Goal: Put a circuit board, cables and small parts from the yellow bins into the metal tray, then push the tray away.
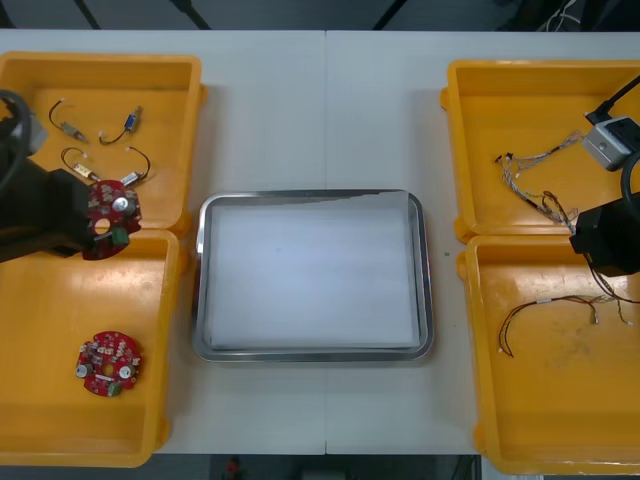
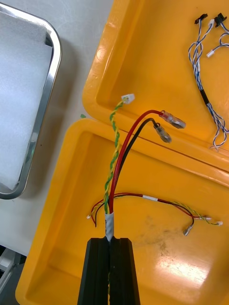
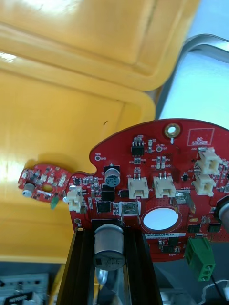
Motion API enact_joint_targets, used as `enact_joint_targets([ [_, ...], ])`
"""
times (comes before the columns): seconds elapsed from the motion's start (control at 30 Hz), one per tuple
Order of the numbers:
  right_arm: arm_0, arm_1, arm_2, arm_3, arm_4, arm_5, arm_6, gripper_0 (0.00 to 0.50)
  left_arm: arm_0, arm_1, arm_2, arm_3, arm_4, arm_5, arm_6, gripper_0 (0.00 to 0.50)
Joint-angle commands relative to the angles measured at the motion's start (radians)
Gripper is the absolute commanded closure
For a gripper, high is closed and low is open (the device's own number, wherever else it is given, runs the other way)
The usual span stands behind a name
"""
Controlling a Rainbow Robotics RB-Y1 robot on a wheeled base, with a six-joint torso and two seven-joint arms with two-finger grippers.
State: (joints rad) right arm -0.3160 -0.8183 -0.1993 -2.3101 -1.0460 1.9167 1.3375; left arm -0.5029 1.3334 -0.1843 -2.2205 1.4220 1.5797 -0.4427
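Near left bin [image 1: 50,330]: 1 spare circuit board [image 1: 108,362] flat on floor. Near right bin [image 1: 560,420]: red and yellow cable [image 2: 143,197]. Above it, right gripper [image 2: 109,242] pinched on lifted cable bundle [image 2: 116,157]. Left gripper [image 3: 109,228] clamped on held circuit board [image 3: 152,190], above rims between 2 left bins. Metal tray [image 1: 424,290] at centre, white inside. Far right bin [image 1: 470,150]: blue and white cable [image 2: 205,97].

the cable's [image 2: 116,143] lower end is hidden inside the right tool [image 2: 109,242], the board's [image 3: 157,162] gripped rim inside the left tool [image 3: 109,229].
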Motion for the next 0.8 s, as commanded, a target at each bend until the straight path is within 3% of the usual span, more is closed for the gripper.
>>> enact_joint_targets([
  [0.03, 0.009, -0.035, 0.005, -0.031, 0.008, 0.003, -0.014, 0.5, -0.226, -0.12, -0.181, 0.012, -0.089, 0.063, 0.205, 0.5],
  [0.2, 0.009, -0.035, 0.005, -0.031, 0.008, 0.003, -0.014, 0.5, -0.307, -0.23, -0.274, 0.047, -0.175, 0.095, 0.279, 0.5],
  [0.53, 0.009, -0.035, 0.005, -0.031, 0.008, 0.003, -0.014, 0.5, -0.309, -0.398, -0.408, 0.054, -0.399, 0.126, 0.326, 0.5],
  [0.8, 0.009, -0.035, 0.005, -0.031, 0.008, 0.003, -0.014, 0.5, -0.31, -0.511, -0.552, 0.147, -0.557, 0.115, 0.331, 0.5],
])
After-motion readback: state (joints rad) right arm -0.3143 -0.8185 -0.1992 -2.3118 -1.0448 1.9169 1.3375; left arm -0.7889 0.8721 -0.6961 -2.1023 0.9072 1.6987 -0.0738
